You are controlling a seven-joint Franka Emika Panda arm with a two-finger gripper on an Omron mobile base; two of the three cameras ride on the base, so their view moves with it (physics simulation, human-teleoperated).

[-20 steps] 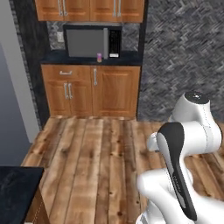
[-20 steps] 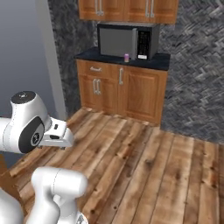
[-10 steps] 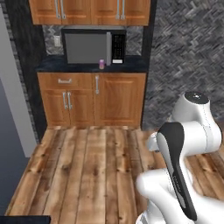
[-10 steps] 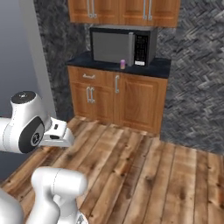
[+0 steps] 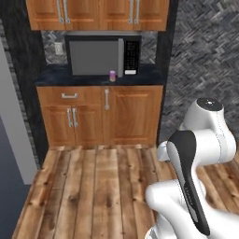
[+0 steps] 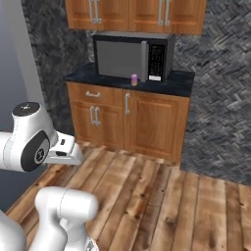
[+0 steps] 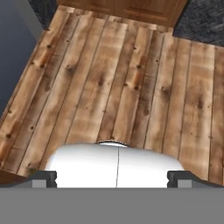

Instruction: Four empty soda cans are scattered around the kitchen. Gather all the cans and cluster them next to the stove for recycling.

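Straight ahead in the left base view, 1 pale pink soda can [image 5: 112, 75] stands upright on the black countertop [image 5: 56, 77], just in front of the microwave [image 5: 102, 56] and near the lower edge of its door. Orange-brown upper cabinets [image 5: 98, 14] hang above the microwave, and lower cabinets [image 5: 100, 116] with silver handles sit beneath the counter. Grey herringbone tile [image 5: 205, 60] covers the wall to the right. A wood plank floor [image 5: 93, 186] lies between the cabinets and the white arm [image 5: 196, 158], which is folded in the lower right.

From the right base view, the same can [image 6: 134, 79] stands on the countertop [image 6: 181, 83], close to the microwave [image 6: 132, 56] front, about where the door meets the control panel. The lower cabinets [image 6: 127, 120] are below it and the herringbone wall [image 6: 220, 108] runs to the right. The arm [image 6: 34, 144] is folded at the lower left, well apart from the can, with plank floor [image 6: 162, 201] between them.

Down in the hand view, the camera looks at the plank floor [image 7: 118, 83], with the base of the cabinets [image 7: 131, 8] at the top edge. The gripper [image 7: 111, 177] has its 2 dark fingertips [image 7: 43, 177] showing at the bottom corners, spread fully apart with nothing between them.
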